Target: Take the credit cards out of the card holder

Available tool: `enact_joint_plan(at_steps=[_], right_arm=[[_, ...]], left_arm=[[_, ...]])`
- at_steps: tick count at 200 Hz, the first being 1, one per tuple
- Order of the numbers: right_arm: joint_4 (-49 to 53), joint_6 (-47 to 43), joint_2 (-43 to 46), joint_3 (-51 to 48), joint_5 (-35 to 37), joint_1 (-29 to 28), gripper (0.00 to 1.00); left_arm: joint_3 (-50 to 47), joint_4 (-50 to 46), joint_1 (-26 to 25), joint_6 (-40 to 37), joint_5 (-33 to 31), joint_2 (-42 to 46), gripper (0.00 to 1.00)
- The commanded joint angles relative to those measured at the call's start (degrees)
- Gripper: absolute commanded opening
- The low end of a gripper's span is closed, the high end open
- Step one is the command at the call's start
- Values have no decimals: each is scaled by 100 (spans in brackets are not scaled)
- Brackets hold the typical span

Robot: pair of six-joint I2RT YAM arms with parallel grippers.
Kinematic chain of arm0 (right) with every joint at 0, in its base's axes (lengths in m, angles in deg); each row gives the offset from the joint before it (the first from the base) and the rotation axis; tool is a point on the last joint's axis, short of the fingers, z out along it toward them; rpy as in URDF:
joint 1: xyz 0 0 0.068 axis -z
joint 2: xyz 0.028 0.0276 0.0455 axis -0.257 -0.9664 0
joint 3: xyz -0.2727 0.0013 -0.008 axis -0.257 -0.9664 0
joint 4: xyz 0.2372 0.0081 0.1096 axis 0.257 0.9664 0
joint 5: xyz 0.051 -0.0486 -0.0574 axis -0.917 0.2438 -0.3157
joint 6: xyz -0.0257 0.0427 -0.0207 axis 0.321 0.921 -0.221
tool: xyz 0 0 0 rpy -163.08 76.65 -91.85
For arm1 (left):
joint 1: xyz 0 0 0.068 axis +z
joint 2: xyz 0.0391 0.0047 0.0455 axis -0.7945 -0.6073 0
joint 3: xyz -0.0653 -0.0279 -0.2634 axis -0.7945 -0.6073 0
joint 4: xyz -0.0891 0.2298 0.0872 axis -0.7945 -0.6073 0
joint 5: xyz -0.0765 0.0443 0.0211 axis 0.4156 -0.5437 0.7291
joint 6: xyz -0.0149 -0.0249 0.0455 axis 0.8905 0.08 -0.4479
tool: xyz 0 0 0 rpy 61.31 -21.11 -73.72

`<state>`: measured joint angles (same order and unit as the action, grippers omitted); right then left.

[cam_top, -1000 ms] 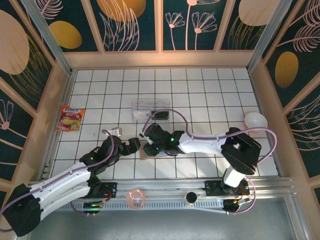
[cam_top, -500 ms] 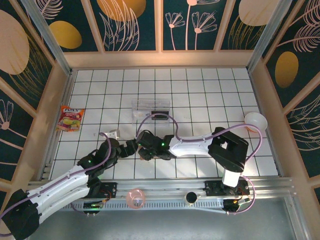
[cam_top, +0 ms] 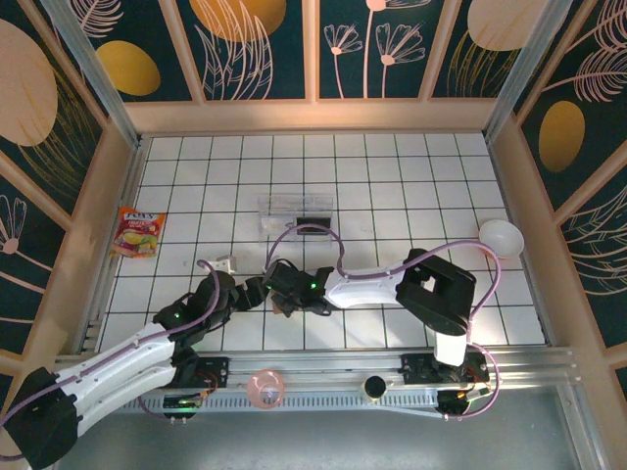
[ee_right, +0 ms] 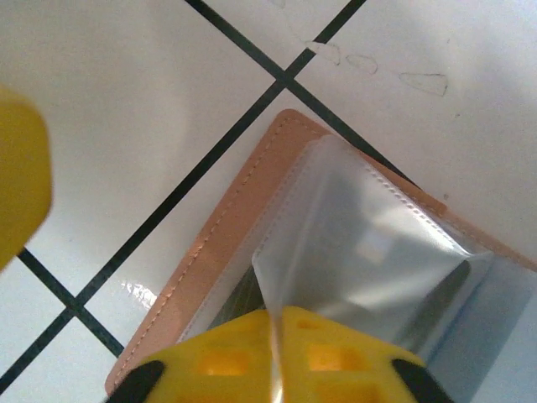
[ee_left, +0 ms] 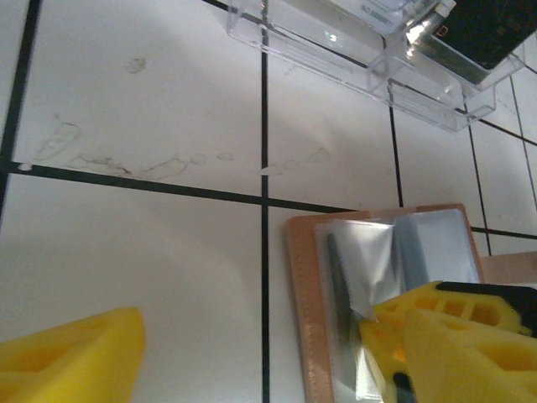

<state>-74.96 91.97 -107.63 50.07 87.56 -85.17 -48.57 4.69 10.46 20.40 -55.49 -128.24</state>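
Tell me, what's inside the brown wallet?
Inside the card holder is a shiny clear sleeve, pinched by the right gripper. Glare and the yellow fingers hide whether a card sits in it.

table (cam_top: 392,186), white tiled | card holder (ee_left: 377,260) lying open | clear tray (cam_top: 296,209) | snack packet (cam_top: 138,232) | white bowl (cam_top: 500,236)

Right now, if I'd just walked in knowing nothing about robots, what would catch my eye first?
The left gripper and right gripper meet near the front of the tiled table, over an open tan card holder. The right one's yellow fingers pinch the holder's clear sleeve. Behind them sits a clear tray, and a bright snack packet lies at the table's left edge.
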Motion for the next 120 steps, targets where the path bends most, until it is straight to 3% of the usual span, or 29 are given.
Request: enact_joint_plan(at_steps=[1, 58, 94, 120], right_arm=[[-191, 296, 15, -250, 25, -25, 3], [-1146, 822, 578, -805, 136, 15, 0], [-1461, 1005, 932, -1149, 368, 14, 0], [-1617, 1069, 1121, -1348, 431, 23, 0]], left_arm=[[52, 324, -3, -157, 285, -229, 65], [335, 1150, 0, -415, 965, -1353, 21], [527, 1490, -1, -505, 1141, -1821, 8], [670, 1812, 1, -566, 1309, -2395, 4]])
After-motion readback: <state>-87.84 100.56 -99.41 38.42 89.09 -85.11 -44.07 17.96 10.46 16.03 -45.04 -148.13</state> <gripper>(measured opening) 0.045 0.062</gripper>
